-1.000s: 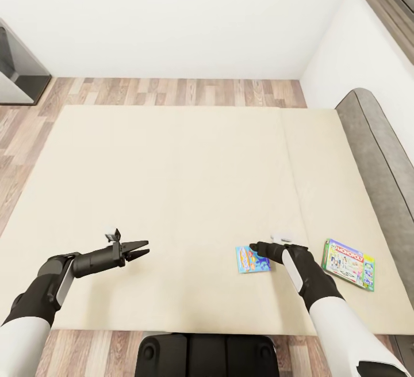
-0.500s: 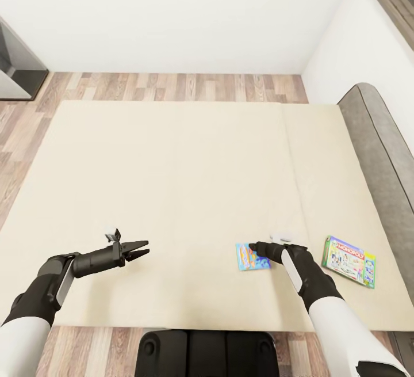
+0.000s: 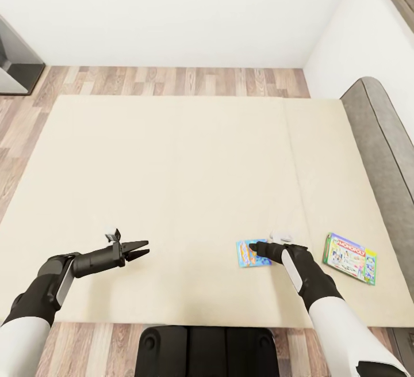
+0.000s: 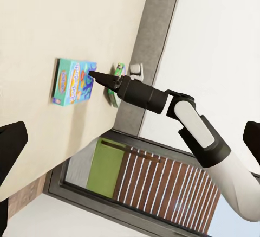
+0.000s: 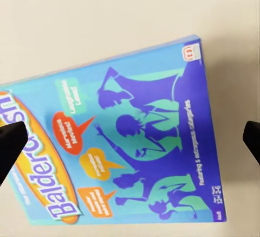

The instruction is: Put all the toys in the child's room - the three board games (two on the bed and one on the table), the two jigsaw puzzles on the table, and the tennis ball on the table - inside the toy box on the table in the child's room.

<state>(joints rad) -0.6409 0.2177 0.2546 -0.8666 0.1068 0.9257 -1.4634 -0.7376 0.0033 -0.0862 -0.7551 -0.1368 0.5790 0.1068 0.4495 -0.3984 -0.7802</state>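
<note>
The bed (image 3: 172,193), a wide beige pad with a grey headboard (image 3: 385,147) along one side, is the landmark here, ringed by wood floor (image 3: 172,80) on its far side. Compared with a second ago the whole head view has slid: the far edge of the bed sits higher in the picture and more of the near floor shows, so the camera has tilted or the trunk has shifted, while the things on the bed have not moved relative to each other.

Two board games lie flat on the bed near its front edge, toward the headboard side. The white-and-green board game (image 3: 349,257) is nearer the headboard. The blue board game (image 3: 250,253) lies just beside it, further from the headboard.

The right pincer (image 3: 260,246) hangs directly over the blue board game; its wrist view shows the box cover (image 5: 124,155) askew and off to the left, running under the left of two dark fingertips (image 5: 11,145) spread wide, not touching it. Its place over the box has held for the past second, but the grasp is not lined up yet and the pincer must still shift before the descent.

The left pincer (image 3: 140,247) has also kept still above bare bed, well apart from both games, its jaws spread and holding nothing
</note>
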